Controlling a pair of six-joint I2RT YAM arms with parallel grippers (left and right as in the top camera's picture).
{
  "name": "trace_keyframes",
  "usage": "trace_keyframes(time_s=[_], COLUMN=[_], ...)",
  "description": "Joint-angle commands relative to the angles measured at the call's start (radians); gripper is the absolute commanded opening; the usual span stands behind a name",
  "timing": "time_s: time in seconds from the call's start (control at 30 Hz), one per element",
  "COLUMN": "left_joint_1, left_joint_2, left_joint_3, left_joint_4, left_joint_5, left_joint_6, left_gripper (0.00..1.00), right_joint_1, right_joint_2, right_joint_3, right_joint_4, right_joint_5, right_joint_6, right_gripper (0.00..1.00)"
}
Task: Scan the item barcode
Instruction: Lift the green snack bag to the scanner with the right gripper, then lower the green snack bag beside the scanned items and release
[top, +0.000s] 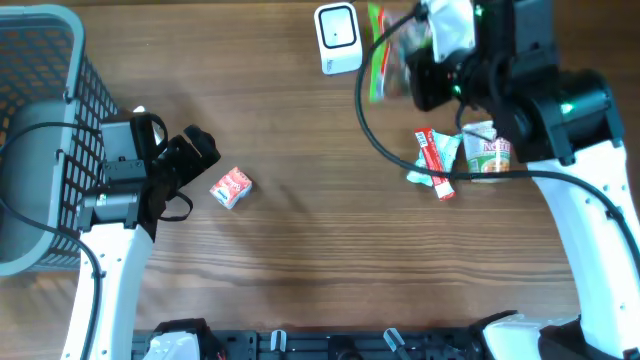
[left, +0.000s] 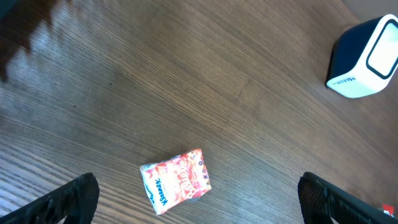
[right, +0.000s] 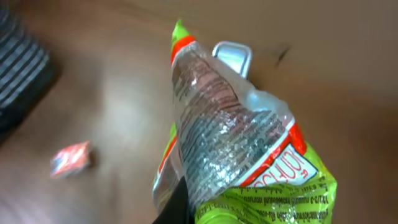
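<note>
Overhead view first: the left jaws stand wide apart with nothing in them. The tissue pack lies flat on the counter just past their tips, touching neither. Behind that arm sits the grey basket. My right jaws are clamped tight on the green snack bag, which is held above the counter. The bag sits between those jaws and the white scanner, just beside the scanner. Nearer me than the right jaws, a red packet and a noodle cup lie close together. A black cable arcs past the bag and across both of them.

Left wrist view: the two fingers sit in the lower corners, spread wide. The tissue pack lies between them, somewhat closer to the left one and clear of both. The scanner stands well ahead, at the upper right.

Right wrist view: the snack bag rises from the jaws at the bottom edge and fills the middle. I see only one dark finger against it. The bag covers most of the scanner, whose top shows just behind its upper end. I cannot tell whether the dark print on the clear film is a barcode. The tissue pack is a blur well off to the lower left, and the basket darkens the upper left corner.
</note>
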Motion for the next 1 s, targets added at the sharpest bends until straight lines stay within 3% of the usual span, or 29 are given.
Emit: trace_keyframes(time_s=[0.0,0.1,0.23,0.33,0.5,0.67,0.77,0.87,0.97], left_joint_1=[0.005,0.005,0.005,0.005,0.005,0.005,0.005,0.005,0.005], left_joint_2=[0.005,0.005,0.005,0.005,0.005,0.005,0.005,0.005,0.005], left_joint_3=[0.006,0.006,0.006,0.006,0.006,0.006,0.006,0.006,0.006], left_joint_4=[0.003,0.003,0.003,0.003,0.003,0.003,0.003,0.003,0.003], left_joint_5=[-0.006,-0.006,-0.006,-0.006,-0.006,-0.006,-0.006,-0.006,-0.006], left_joint_6=[0.016,0.016,0.016,0.016,0.016,0.016,0.016,0.016,0.016], left_gripper=[1.0,1.0,1.0,1.0,1.0,1.0,1.0,1.0,1.0], right_joint_1=[0.101,0.202,0.232,0.232,0.233,0.232,0.22,0.215,0.218], right_joint_2=[0.076,0.214,0.429,0.581,0.698,0.734,0.727,0.645,0.492], right_joint_3=[0.029,0.028,0.028,0.028,0.024,0.023,0.023,0.023,0.023], right_joint_4=[0.11,0.216,0.361,0.607,0.941,1.041,1.064,0.914,0.611], right_joint_5=[0.251,0.455,0.675,0.85,0.918,0.9,0.906,0.859,0.737], right_joint_6=[-0.201,-0.409,-0.579,-0.699,-0.81,-0.797,-0.626,-0.531,-0.351], right_gripper=[0.04,0.04,0.04,0.04,0.04,0.04,0.04,0.04,0.04])
